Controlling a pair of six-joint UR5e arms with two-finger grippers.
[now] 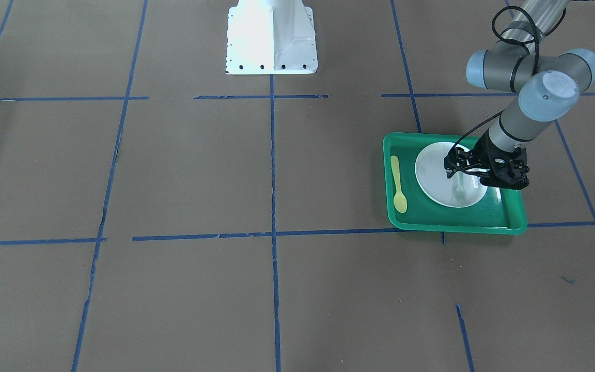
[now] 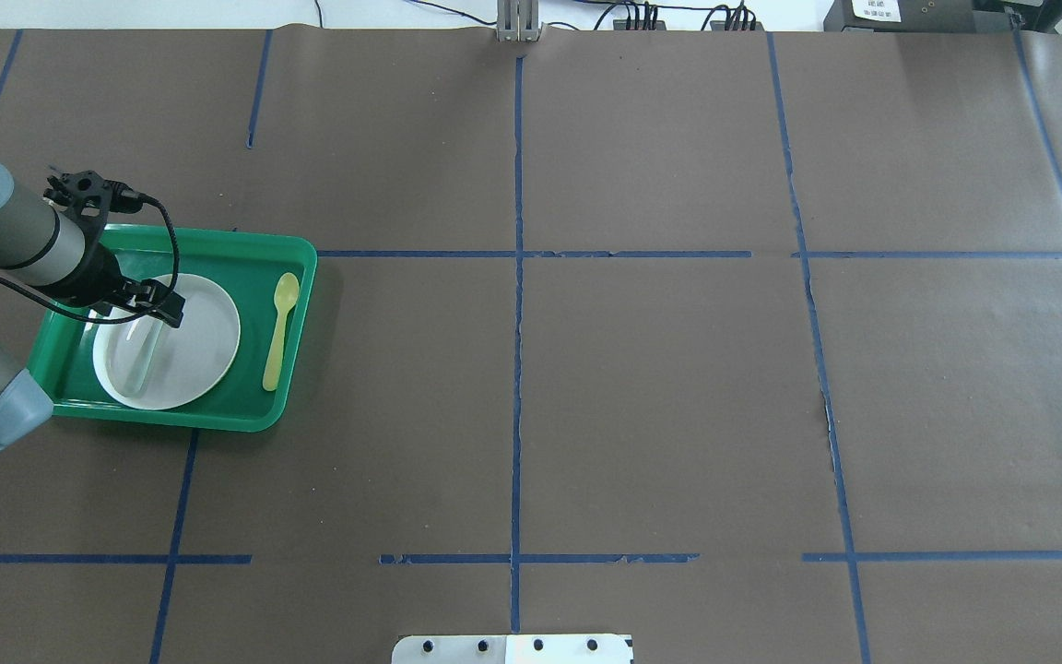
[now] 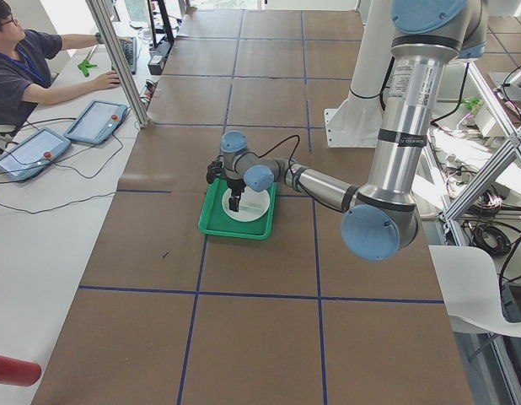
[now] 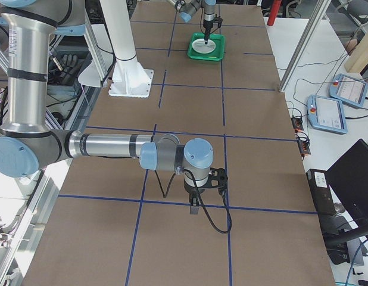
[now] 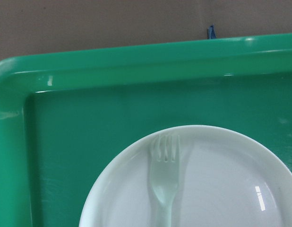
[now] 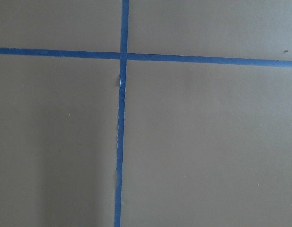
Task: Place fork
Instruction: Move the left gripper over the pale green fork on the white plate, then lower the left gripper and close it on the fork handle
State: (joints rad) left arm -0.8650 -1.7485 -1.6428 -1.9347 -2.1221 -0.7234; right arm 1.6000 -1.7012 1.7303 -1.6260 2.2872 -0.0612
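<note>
The pale translucent fork (image 1: pixel 459 190) lies on the white plate (image 1: pixel 432 175) in the green tray (image 1: pixel 457 221), tines pointing away from the robot. The left wrist view shows its tines and neck (image 5: pixel 164 177) flat on the plate (image 5: pixel 221 179). My left gripper (image 1: pixel 462 173) hangs low over the plate at the fork's handle end. Its fingers look spread to either side of the handle. In the overhead view the left gripper (image 2: pixel 162 309) partly hides the fork. My right gripper (image 4: pixel 196 205) shows only in the exterior right view, over bare paper; I cannot tell its state.
A yellow spoon (image 1: pixel 397 183) lies along the tray's edge beside the plate. The white robot base (image 1: pixel 271 39) stands at the table's middle. Blue tape lines (image 6: pixel 120 142) cross the brown paper. An operator (image 3: pixel 24 67) sits at a side desk.
</note>
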